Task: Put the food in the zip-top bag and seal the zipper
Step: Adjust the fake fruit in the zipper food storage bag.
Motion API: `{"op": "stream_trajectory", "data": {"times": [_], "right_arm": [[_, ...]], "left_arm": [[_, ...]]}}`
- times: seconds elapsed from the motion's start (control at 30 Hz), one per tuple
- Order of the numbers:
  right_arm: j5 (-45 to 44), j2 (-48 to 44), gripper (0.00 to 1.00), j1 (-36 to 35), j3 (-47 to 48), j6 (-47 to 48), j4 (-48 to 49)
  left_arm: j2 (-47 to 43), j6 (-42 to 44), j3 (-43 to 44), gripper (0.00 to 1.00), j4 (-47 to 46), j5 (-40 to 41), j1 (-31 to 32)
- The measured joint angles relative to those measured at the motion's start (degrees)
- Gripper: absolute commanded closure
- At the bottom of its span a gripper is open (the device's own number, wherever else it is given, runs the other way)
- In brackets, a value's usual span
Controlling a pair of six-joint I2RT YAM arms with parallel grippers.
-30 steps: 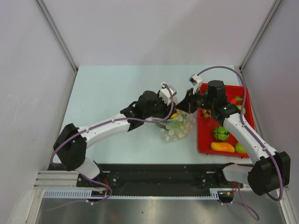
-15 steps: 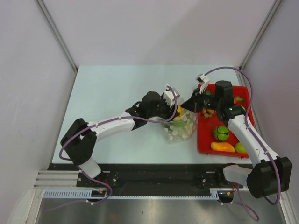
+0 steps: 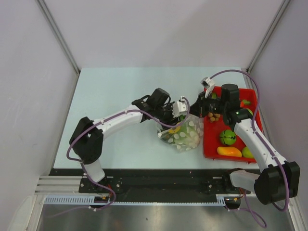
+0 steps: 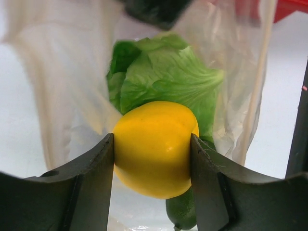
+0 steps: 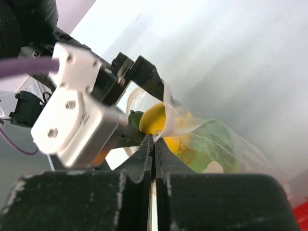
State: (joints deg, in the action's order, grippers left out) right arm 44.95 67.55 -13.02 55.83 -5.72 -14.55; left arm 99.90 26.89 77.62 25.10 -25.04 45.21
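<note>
The clear dotted zip-top bag hangs at the table's middle, its mouth held up. My left gripper is shut on a round yellow fruit at the bag's mouth; in the top view it reaches in from the left. Green lettuce and a small dark green piece lie inside the bag. My right gripper is shut on the bag's rim by the zipper strip and holds it up; it shows right of the bag.
A red tray stands at the right with a green ball, an orange-yellow piece and other toy food. White enclosure walls rise on the left, right and back.
My left arm has come down and its gripper has turned into the bag's mouth with the yellow fruit. The bag has shifted and tilted. My right gripper holds the rim about where it was.
</note>
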Motion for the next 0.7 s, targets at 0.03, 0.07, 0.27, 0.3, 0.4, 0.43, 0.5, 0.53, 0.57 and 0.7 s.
{"op": "stream_trajectory", "data": {"times": [0.03, 0.07, 0.27, 0.3, 0.4, 0.43, 0.5, 0.53, 0.57, 0.7], "right_arm": [[0.07, 0.00, 1.00, -0.02, -0.28, -0.09, -0.04], [0.17, 0.00, 1.00, -0.02, -0.46, -0.15, -0.09], [0.68, 0.00, 1.00, -0.02, -0.52, -0.17, -0.02], [0.72, 0.00, 1.00, -0.02, -0.52, -0.09, 0.11], [0.81, 0.00, 1.00, 0.02, -0.52, 0.15, 0.79], [0.81, 0.00, 1.00, 0.02, -0.52, 0.20, 0.96], [0.79, 0.07, 1.00, 0.02, -0.52, 0.20, 1.27], [0.79, 0.15, 1.00, 0.02, -0.52, 0.20, 1.40], [0.79, 0.33, 1.00, 0.02, -0.52, 0.20, 1.66], [0.76, 1.27, 1.00, 0.02, -0.52, 0.17, 3.30]], "left_arm": [[0.15, 0.61, -0.07, 0.54, 0.07, 0.02, 0.26], [0.09, 1.33, -0.28, 0.41, 0.17, 0.09, 0.50], [-3.67, 2.43, -1.66, 0.13, 2.56, -1.29, -0.70], [-4.76, 1.97, -1.66, 0.11, 3.34, -1.66, -1.46], [-8.85, -1.31, -1.66, 0.11, 4.46, -2.34, -4.68], [-10.01, -2.16, -1.66, 0.11, 4.37, -2.49, -5.46], [-13.09, -4.37, -1.73, 0.08, 3.50, -3.23, -7.43], [-14.84, -5.07, -2.03, 0.08, 2.34, -3.63, -8.24], [-16.81, -5.70, -2.69, 0.08, 1.03, -3.91, -8.79], [-23.43, -6.67, -5.90, 0.08, -3.04, -5.55, -8.55]]}}
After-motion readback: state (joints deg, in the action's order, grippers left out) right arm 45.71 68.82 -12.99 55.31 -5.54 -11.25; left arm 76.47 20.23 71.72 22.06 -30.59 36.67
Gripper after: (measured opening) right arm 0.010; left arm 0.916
